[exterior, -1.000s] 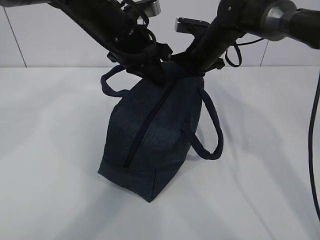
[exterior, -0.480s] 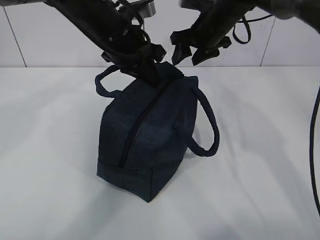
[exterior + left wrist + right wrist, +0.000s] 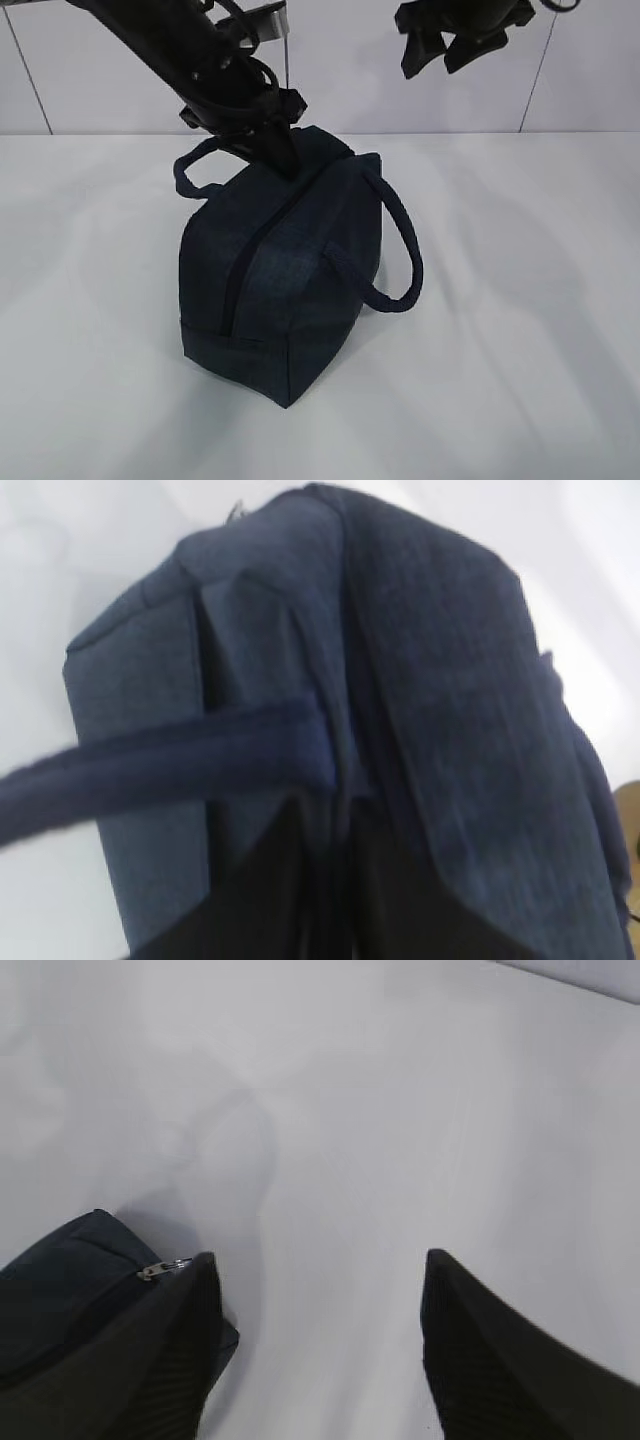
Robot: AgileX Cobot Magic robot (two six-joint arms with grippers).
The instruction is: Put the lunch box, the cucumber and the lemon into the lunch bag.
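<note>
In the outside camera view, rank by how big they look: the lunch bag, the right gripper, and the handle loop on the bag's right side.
1. lunch bag
2. handle loop
3. right gripper, though partly cut off at the top edge, so its rank against the loop is unsure.

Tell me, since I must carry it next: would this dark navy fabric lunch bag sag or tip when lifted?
The dark navy fabric lunch bag would probably sag a little, since its cloth creases near the zipper. Zipped shut and boxy on the white table, it likely holds shape. Its looped handles droop, so they are soft.
</note>
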